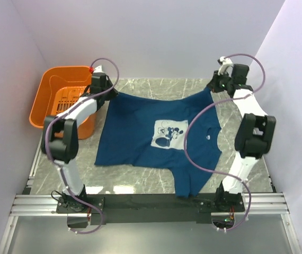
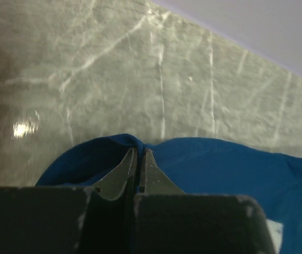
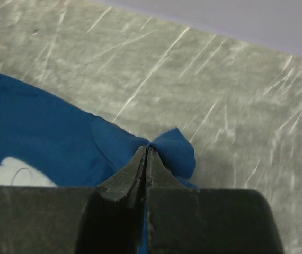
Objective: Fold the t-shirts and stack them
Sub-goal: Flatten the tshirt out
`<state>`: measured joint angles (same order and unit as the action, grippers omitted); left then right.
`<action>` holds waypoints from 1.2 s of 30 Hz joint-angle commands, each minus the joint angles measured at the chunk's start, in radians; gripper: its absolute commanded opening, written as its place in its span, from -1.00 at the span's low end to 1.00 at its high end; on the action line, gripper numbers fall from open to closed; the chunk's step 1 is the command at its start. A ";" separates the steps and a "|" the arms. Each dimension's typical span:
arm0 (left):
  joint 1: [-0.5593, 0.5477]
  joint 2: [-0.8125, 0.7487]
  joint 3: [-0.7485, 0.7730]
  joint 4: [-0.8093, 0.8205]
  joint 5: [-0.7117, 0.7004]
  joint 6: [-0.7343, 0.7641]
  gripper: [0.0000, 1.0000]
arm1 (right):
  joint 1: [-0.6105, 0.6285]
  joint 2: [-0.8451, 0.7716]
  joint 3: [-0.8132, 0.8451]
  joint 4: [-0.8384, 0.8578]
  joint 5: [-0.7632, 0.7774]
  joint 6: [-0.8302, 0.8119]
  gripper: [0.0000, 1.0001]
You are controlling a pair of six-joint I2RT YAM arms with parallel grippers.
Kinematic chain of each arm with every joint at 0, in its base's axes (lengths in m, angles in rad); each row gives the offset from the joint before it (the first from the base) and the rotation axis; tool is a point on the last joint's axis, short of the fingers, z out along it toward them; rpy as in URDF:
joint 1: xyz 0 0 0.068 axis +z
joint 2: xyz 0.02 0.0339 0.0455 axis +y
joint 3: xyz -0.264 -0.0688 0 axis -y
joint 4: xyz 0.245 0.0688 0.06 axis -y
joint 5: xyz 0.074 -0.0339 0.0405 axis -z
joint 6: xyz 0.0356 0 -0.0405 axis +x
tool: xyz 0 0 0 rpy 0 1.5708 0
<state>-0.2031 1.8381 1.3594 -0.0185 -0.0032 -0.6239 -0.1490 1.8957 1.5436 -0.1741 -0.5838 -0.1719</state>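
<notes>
The navy-blue t-shirt (image 1: pixel 140 132) lies spread on the marble table, its white mouse print (image 1: pixel 169 134) facing up and its near sleeve reaching to the near edge. My left gripper (image 1: pixel 110 93) is shut on the shirt's far left hem corner; in the left wrist view the blue cloth (image 2: pixel 220 164) is pinched between the closed fingertips (image 2: pixel 139 153). My right gripper (image 1: pixel 213 86) is shut on the far sleeve's end; in the right wrist view a fold of cloth (image 3: pixel 172 151) sticks out past the closed tips (image 3: pixel 147 151). The shirt's far side edge sags between both grippers.
An orange plastic basket (image 1: pixel 61 98) stands at the table's far left, right beside my left arm. White walls close in the table at the back and sides. Bare marble (image 1: pixel 161 84) lies beyond the shirt's far side edge. A black rail (image 1: pixel 151 203) runs along the near edge.
</notes>
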 commanded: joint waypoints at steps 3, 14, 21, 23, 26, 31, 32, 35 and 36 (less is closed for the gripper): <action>0.001 0.150 0.237 -0.069 -0.061 0.012 -0.99 | 0.020 0.078 0.177 0.034 0.085 -0.032 -1.00; 0.011 0.290 0.409 -0.077 -0.084 0.009 -0.99 | 0.016 0.100 0.217 0.059 -0.019 0.017 -1.00; 0.034 0.242 0.360 0.000 -0.069 0.044 -0.99 | 0.014 0.028 0.164 0.087 -0.085 0.043 -1.00; 0.036 0.248 0.372 -0.001 -0.041 0.059 -0.99 | 0.009 0.013 0.141 0.087 -0.105 0.049 -1.00; 0.039 0.247 0.373 0.008 -0.008 0.088 -0.99 | 0.005 -0.026 0.104 0.099 -0.132 0.054 -1.00; 0.044 0.217 0.334 0.041 -0.004 0.119 -0.99 | -0.014 -0.082 0.058 0.084 -0.182 0.045 -1.00; 0.047 0.214 0.323 0.043 -0.004 0.122 -0.99 | -0.015 -0.092 0.050 0.079 -0.189 0.038 -1.00; 0.053 0.207 0.311 0.045 0.015 0.130 -0.99 | -0.023 -0.121 0.021 0.042 -0.232 -0.001 -1.00; 0.054 0.204 0.310 0.046 0.022 0.133 -0.99 | -0.023 -0.139 0.013 0.026 -0.249 -0.014 -1.00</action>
<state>-0.1604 2.1132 1.6741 -0.0372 -0.0105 -0.5255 -0.1619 1.8374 1.5772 -0.1368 -0.7601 -0.1410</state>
